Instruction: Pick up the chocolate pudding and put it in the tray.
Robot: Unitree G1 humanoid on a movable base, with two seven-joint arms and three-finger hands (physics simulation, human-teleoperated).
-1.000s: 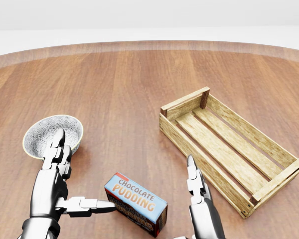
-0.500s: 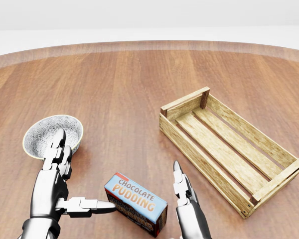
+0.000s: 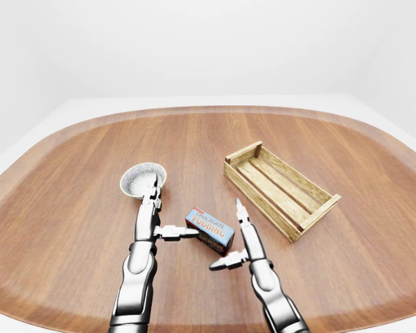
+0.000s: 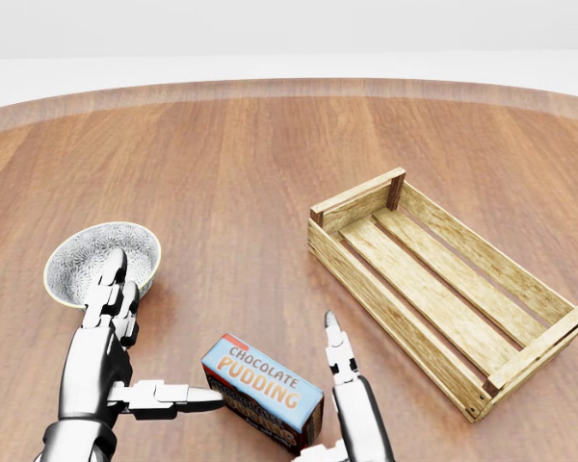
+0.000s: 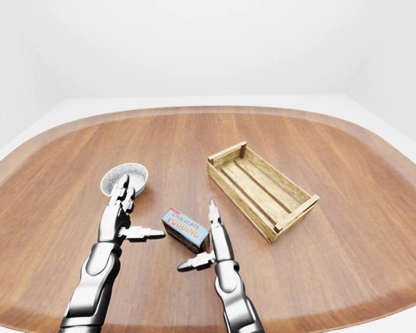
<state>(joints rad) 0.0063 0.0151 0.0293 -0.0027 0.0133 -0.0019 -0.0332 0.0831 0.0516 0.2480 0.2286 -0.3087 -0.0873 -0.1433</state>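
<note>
The chocolate pudding [image 4: 262, 393] is a blue box with an orange and brown label, lying flat on the wooden table low in the head view. My left hand [image 4: 166, 325] is open, fingers pointing up, with its thumb [image 4: 173, 395] near the box's left end. My right hand [image 3: 227, 239] is open at the box's right end, fingers [image 4: 335, 351] upright and the thumb [image 3: 222, 263] spread out below the box. The tray [image 4: 385, 310] is an empty slatted wooden crate to the right of the box, lying at a slant.
A patterned white bowl [image 4: 82, 252] sits to the upper left of the box, just behind my left fingers. The round wooden table [image 3: 69, 194] has a raised rim, with white floor beyond it.
My right hand has slid left, from beside the crate's near wall to the box's right end. The left hand, box, crate and bowl have not moved.
</note>
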